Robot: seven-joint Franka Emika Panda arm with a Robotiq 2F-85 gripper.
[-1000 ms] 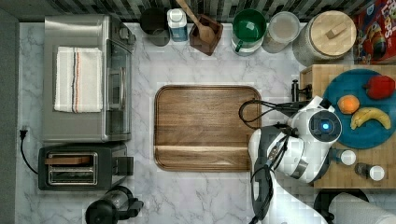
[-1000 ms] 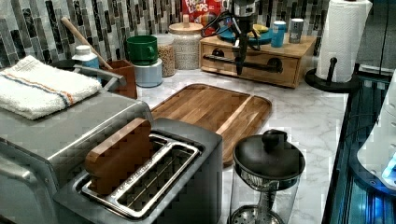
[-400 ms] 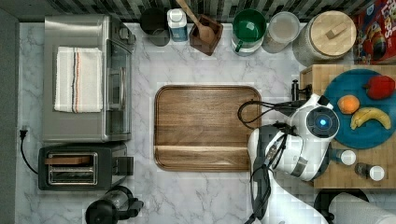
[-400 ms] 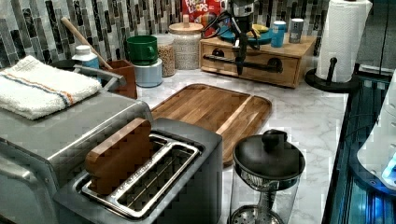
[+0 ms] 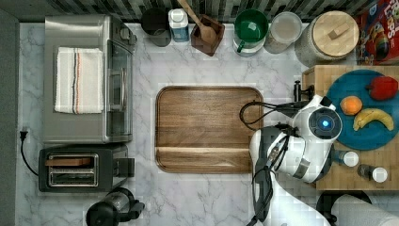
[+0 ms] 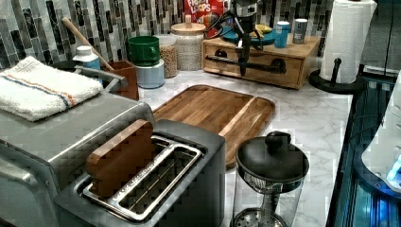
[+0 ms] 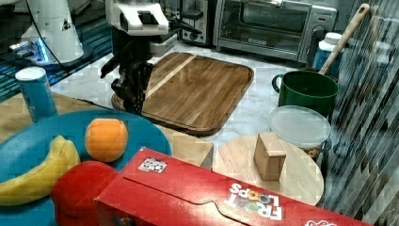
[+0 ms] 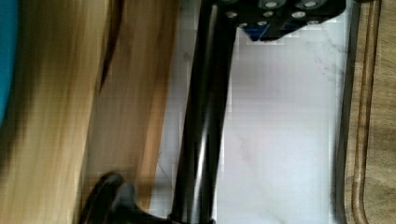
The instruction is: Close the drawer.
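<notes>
Black gripper (image 6: 243, 67) on the white Franka arm (image 5: 301, 153), pointing tips-down, right at the black bar handle (image 6: 276, 66) of the drawer (image 6: 262, 73). Closed. In the right view, same gripper (image 7: 135, 104) hanging over the near edge of the wooden cutting board (image 7: 197, 89), beyond the blue plate (image 7: 136, 125).

Drawer front of light wood, set into the butcher-block stand (image 6: 302, 47) at the left view's far right, below the plate. From the wrist, handle (image 8: 205, 116) seen as a glossy dark rod running alongside the pale marble counter (image 8: 135, 93), with the dark rim of the cutting board beyond it; drawer flush or slightly out, not clear.

White marble counter (image 5: 188, 66) between stand and cutting board. On the plate: an orange (image 5: 351, 105), a banana (image 5: 374, 117), a red pepper (image 5: 383, 87). Just beside the stand in the left view, a paper towel roll (image 6: 347, 38) upright on a black holder. Well apart, at the left view's near edge, a toaster (image 6: 189, 156) with a wooden slab in one slot.
</notes>
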